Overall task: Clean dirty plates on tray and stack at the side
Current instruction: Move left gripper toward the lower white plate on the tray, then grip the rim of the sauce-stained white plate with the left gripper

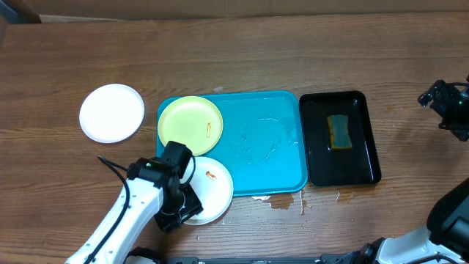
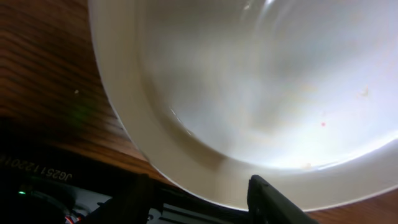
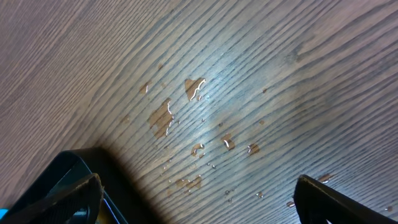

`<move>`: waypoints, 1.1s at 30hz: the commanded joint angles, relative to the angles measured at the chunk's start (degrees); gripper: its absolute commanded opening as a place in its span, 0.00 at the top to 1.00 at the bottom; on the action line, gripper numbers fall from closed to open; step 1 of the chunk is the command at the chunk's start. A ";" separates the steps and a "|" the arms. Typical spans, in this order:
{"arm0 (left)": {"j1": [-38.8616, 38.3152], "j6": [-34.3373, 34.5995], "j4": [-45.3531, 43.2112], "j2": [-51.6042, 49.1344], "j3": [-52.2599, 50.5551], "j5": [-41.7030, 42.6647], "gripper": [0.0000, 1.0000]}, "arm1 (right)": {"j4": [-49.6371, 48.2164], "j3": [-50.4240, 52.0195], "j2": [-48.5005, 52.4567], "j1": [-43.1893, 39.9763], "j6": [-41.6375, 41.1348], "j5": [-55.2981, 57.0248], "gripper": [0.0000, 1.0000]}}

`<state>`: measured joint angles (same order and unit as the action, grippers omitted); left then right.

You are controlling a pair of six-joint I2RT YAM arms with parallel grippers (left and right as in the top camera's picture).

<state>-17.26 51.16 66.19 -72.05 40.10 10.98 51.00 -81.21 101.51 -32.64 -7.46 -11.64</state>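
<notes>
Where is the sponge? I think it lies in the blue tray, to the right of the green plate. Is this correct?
Not quite. The sponge lies in the black tray, not in the blue tray. It is indeed to the right of the green plate. The overhead view shows this.

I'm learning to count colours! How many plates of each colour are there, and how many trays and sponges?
White plates: 2
Yellow-green plate: 1
Blue tray: 1
Black tray: 1
Sponge: 1
Total: 6
</notes>
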 commanded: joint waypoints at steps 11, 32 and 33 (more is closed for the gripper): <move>2.60 0.92 1.70 -2.10 -0.74 -0.07 0.61 | -0.28 -0.55 -0.44 -0.15 -0.24 0.07 0.00; 2.62 0.13 -0.66 -2.10 -4.09 0.48 0.77 | -0.31 -0.55 -0.44 -0.15 -0.24 0.07 0.00; 2.62 -0.28 -0.66 -2.10 -4.09 0.48 0.77 | -0.31 -0.55 -0.44 -0.15 -0.24 0.07 0.00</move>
<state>-14.94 51.53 65.71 -73.95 36.60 10.98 51.00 -81.21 101.51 -32.64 -7.51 -11.64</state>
